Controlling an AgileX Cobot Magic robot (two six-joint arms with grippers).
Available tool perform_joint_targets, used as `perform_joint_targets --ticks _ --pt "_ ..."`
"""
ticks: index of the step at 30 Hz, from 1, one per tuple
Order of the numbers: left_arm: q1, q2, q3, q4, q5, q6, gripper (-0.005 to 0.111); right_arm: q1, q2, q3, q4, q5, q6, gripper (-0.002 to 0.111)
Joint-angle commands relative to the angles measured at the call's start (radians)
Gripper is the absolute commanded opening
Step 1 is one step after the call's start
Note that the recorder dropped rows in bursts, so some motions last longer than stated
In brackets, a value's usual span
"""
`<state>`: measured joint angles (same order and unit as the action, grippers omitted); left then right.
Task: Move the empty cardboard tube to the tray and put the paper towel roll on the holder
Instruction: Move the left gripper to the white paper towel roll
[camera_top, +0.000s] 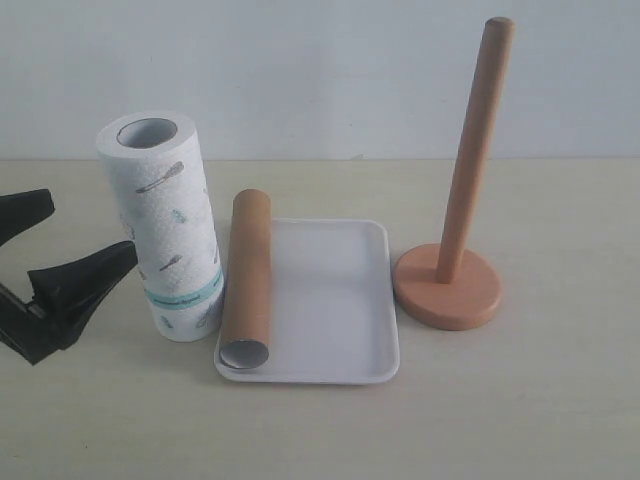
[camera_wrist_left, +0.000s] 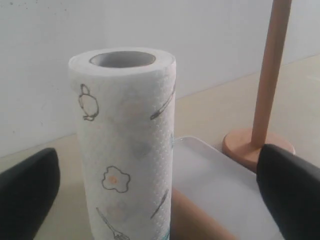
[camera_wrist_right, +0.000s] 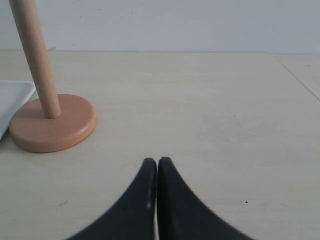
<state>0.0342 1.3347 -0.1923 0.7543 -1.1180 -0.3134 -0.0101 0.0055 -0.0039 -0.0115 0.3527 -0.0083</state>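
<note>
Left gripper (camera_top: 90, 228): jaws wide apart, nothing in them. It sits at 9 o'clock of the paper towel roll (camera_top: 160, 225), tips pointed at it. In the left wrist view the roll stands between the two black fingers (camera_wrist_left: 27, 192) with a gap on each side, no contact.

Roll is upright on the table, hollow core up, teal band near the bottom, at 9 o'clock of the tray (camera_top: 335, 300).

Empty cardboard tube (camera_top: 248, 275) lies flat along the tray's 9 o'clock side, running 12 to 6, with its open near end at the tray's 7 o'clock corner. Can't tell if it's fully inside the rim or resting on it. Roll and tube are just beside each other; contact unclear.

Holder (camera_top: 462, 200) is at 3 o'clock of the tray, upright, post bare, base just beside the tray rim.

Right gripper (camera_wrist_right: 157, 167): jaws pressed together, empty, over bare table near the holder base.
</note>
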Motion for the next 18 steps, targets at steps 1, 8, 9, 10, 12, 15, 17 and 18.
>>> perform_joint_targets --ticks 1,8,9,10,12,15,17,18 --pt "0.002 0.004 -0.006 -0.014 -0.003 0.028 0.11 -0.004 -0.005 0.004 0.001 -0.012 0.002 0.0" --pt "0.002 0.117 -0.052 -0.014 -0.061 0.061 0.11 -0.004 -0.005 0.004 0.001 -0.012 0.002 0.0" --pt "0.002 0.146 -0.063 -0.014 -0.087 0.061 0.11 -0.004 -0.005 0.004 0.001 -0.012 0.002 0.0" --pt "0.002 0.202 -0.089 -0.014 -0.103 0.066 0.11 -0.004 -0.005 0.004 0.001 -0.012 0.002 0.0" --pt "0.002 0.269 -0.134 -0.014 -0.103 0.086 0.11 -0.004 -0.005 0.004 0.001 -0.012 0.002 0.0" --pt "0.002 0.339 -0.18 -0.001 -0.103 0.086 0.11 -0.004 -0.005 0.004 0.001 -0.012 0.002 0.0" --pt "0.002 0.387 -0.223 0.005 -0.103 0.08 0.11 -0.004 -0.005 0.004 0.001 -0.012 0.002 0.0" --pt "0.002 0.4 -0.242 0.022 -0.103 0.071 0.11 -0.004 -0.005 0.004 0.001 -0.012 0.002 0.0"
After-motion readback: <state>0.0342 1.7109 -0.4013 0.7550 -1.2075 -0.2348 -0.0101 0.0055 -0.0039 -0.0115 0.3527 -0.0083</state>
